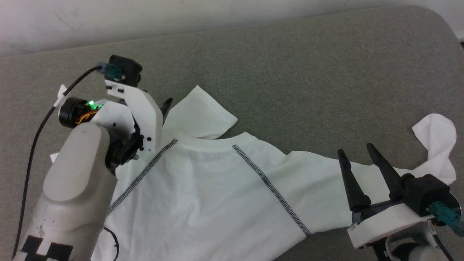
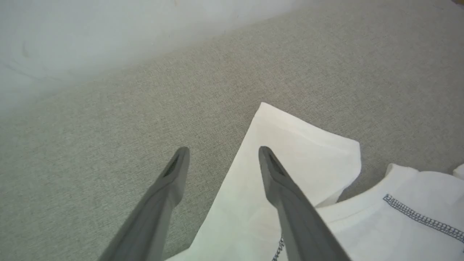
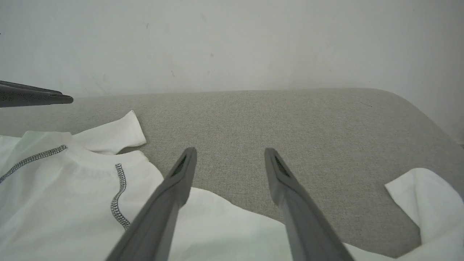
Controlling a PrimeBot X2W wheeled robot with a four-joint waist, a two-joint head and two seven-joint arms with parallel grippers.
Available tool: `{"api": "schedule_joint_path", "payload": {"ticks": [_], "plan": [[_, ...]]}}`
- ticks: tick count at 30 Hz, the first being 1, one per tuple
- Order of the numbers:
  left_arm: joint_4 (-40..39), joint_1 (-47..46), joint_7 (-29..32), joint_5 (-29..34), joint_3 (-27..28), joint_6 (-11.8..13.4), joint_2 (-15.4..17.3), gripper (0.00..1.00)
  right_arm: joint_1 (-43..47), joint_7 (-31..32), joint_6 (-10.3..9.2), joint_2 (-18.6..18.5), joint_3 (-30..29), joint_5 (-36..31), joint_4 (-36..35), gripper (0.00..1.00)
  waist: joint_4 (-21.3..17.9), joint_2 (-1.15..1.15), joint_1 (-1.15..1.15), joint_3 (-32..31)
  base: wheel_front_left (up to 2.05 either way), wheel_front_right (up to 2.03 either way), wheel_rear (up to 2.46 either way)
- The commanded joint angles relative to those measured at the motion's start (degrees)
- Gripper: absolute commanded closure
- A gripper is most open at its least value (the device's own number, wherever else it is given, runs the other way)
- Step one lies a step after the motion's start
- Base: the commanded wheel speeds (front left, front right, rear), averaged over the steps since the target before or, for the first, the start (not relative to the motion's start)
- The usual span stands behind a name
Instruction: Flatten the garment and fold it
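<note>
The garment (image 1: 203, 188) is a white long-sleeved shirt with dark grey stitched seams running from the neck, spread on a grey surface. One sleeve end (image 1: 199, 112) sticks out beyond the collar; the other sleeve runs right to a curled cuff (image 1: 436, 139). My left gripper (image 2: 221, 152) is open above the left sleeve's edge, nothing between its fingers. My right gripper (image 1: 357, 148) is open over the right sleeve, holding nothing. The garment's body lies left of the right fingers, and the sleeve end (image 2: 290, 159) lies under the left gripper's right finger.
The grey fabric surface (image 1: 308, 72) stretches past the shirt to a pale wall (image 1: 145, 18). Its rounded corner (image 1: 440, 21) is at the far right. A black cable (image 1: 36, 134) loops from the left wrist. In the right wrist view the left gripper's fingers (image 3: 32, 96) show at the left edge.
</note>
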Motion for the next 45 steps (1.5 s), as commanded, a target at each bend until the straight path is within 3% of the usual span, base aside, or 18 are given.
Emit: {"api": "schedule_joint_path", "payload": {"ticks": [1,10,11,12,13,15,19,23,27,36,40,45], "plan": [[3.29,-2.57,1.47,-0.65,-1.84,-0.86,-0.39,0.00,-1.38,-0.67,-0.05,0.15,0.42,0.45,0.70,0.00,-3.11,0.00,-0.02,2.96,0.00,0.00,0.00],[15.37,-7.56,10.32,-4.38,-11.82,-1.90,0.29,0.02,-2.52,-1.79,-0.05,0.15,1.17,1.24,3.05,0.00,-5.24,0.00,-0.02,3.32,0.00,0.00,0.00],[16.20,-7.60,12.36,-5.68,-13.62,-1.91,0.48,0.27,-2.54,-1.84,-0.05,0.15,1.13,1.37,3.27,0.00,-5.32,0.00,-0.02,3.24,0.00,0.00,0.00],[16.46,-7.80,13.36,-6.72,-15.21,-1.92,0.86,0.58,-2.59,-1.89,-0.05,0.15,1.13,1.49,3.45,0.00,-5.42,0.00,-0.02,3.20,0.00,0.00,0.00],[16.61,-8.02,13.64,-7.45,-16.54,-1.92,1.37,1.00,-2.66,-1.95,-0.05,0.15,1.13,1.53,3.61,0.00,-5.51,0.00,-0.02,3.15,0.00,0.00,0.00],[16.79,-8.58,13.05,-8.52,-18.63,-1.93,2.57,1.00,-2.80,-2.07,-0.05,0.15,1.06,1.68,3.79,0.00,-5.56,0.00,-0.02,3.04,0.00,0.00,0.00],[17.83,-11.13,4.65,-8.78,-16.00,-1.07,4.78,1.00,-2.49,-2.18,-0.05,0.15,0.37,1.77,3.96,0.00,-4.79,0.00,-0.02,1.98,0.00,0.00,0.00],[17.74,-11.79,-3.13,-8.40,-11.25,3.83,8.61,1.00,-1.49,-1.88,-0.05,0.15,-0.06,1.62,4.02,0.00,-3.56,0.00,-0.02,-0.09,0.00,0.00,0.00],[15.93,-8.18,-7.06,-9.30,-6.24,9.26,14.25,1.00,-0.26,-1.65,-0.05,0.15,-0.52,1.70,3.63,0.00,-2.01,0.00,-0.02,-1.78,0.00,0.00,0.00],[9.65,14.43,-11.42,-17.12,8.38,21.51,25.82,1.00,1.86,-1.04,-0.05,0.15,-1.05,1.22,2.42,0.00,1.13,0.00,-0.02,-4.00,0.00,0.00,0.00],[8.48,27.10,-13.28,-21.78,14.07,24.83,25.68,1.00,2.36,-0.61,-0.05,0.15,-1.27,0.65,1.81,0.00,1.61,0.00,-0.02,-4.89,0.00,0.00,0.00],[5.01,37.97,-16.39,-26.05,18.06,25.53,22.03,1.00,3.05,-0.07,-0.05,0.15,-1.41,-0.08,0.89,0.00,1.83,0.00,-0.02,-6.32,0.00,0.00,0.00]]}}
